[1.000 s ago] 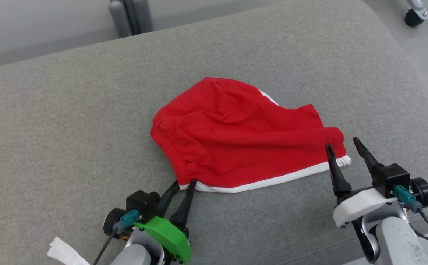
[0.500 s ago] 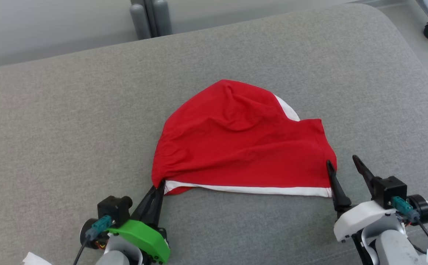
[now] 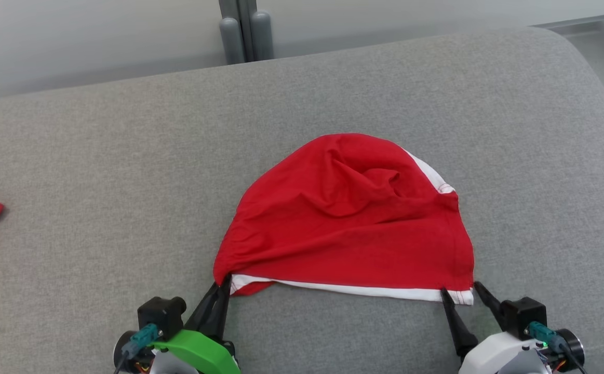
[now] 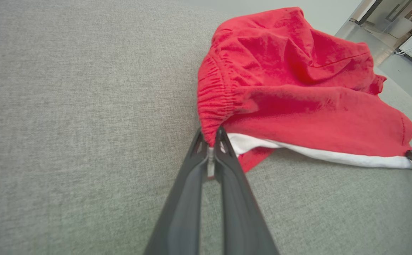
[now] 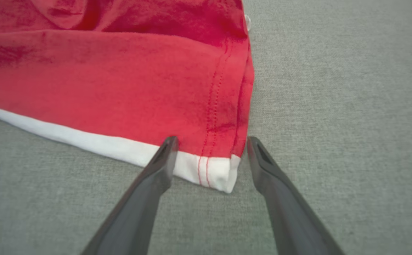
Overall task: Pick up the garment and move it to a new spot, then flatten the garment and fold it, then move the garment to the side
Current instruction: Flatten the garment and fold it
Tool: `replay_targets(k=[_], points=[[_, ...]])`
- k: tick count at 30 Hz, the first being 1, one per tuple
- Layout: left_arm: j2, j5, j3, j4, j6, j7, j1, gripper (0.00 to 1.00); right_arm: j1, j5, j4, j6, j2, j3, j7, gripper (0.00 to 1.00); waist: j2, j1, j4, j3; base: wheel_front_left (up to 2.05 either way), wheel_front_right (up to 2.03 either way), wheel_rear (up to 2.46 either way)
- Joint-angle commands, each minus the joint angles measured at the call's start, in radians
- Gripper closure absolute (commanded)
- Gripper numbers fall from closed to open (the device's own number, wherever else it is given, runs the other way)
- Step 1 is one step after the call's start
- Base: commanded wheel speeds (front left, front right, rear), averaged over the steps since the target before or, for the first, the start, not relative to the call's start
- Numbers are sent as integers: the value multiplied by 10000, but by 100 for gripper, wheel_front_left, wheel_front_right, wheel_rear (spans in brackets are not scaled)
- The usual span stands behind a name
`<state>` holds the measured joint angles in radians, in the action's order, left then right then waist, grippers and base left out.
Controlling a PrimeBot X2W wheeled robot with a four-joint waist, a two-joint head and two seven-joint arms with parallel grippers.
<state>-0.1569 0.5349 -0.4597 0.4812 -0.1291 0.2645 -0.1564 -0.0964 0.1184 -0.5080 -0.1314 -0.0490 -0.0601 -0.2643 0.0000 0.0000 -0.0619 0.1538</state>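
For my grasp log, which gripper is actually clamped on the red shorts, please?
The left gripper, shut on the shorts at the waistband; the right gripper straddles the hem corner, open.

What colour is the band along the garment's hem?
The band is white, clearest in right wrist view.

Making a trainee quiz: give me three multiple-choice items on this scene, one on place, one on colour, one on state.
1. Where does the left hand grip the garment? A far edge; B near left corner; C middle.
2. Colour of the garment's near band? A blue; B black; C white.
3. The right hand is: A open; B shut on the garment; C shut on nothing.
Answers: B, it pinches that corner; C, a white strip edges the red; A, its fingers stand apart.
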Motion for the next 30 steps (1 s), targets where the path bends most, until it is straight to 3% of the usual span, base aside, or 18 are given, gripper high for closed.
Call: replay_targets(k=[1, 4, 5, 7, 8, 9, 13, 21, 30], points=[[-3, -106, 5, 8, -20, -3, 108, 100, 194, 84, -79, 14, -36, -18, -1, 0, 0, 0, 3, -25, 0, 0, 0], [3, -125, -68, 5, -20, -3, 130, 100, 283, 110, -238, 14, -33, 1, -1, 0, 0, 0, -2, -49, 0, 0, 0], [-3, -126, -97, 1, -20, -3, 127, 100, 276, 127, -272, 14, -34, 0, 0, 13, 0, 0, 2, -52, 0, 0, 0], [-23, -129, -203, 17, -20, -3, 132, 100, 246, 168, -383, 14, -34, -32, 2, 54, 0, 0, 22, -63, 0, 0, 0], [-39, -116, -242, 21, -20, -3, 140, 100, 204, 181, -444, 14, -34, -10, 3, 64, 0, 0, 37, -61, 0, 0, 0], [-55, -104, -292, 21, -20, -3, 157, 100, 182, 211, -520, 14, -34, -33, 5, 100, 0, 0, 51, -59, 0, 0, 0], [-120, 12, -488, 12, -20, -3, 244, 100, 12, 432, -430, 13, -22, -38, 8, 100, 0, 0, 141, -97, 0, 0, 0], [-633, 345, -1254, -574, -20, -3, 226, 100, -116, 813, 1232, 13, -32, 126, -1, 100, 0, 0, 285, -366, 0, 0, 0], [-2011, 954, -1851, -2705, -19, 0, -1196, 100, -1320, 1311, 3910, 13, -111, 422, -1, 100, 0, 0, 337, -702, 0, 0, 0]])
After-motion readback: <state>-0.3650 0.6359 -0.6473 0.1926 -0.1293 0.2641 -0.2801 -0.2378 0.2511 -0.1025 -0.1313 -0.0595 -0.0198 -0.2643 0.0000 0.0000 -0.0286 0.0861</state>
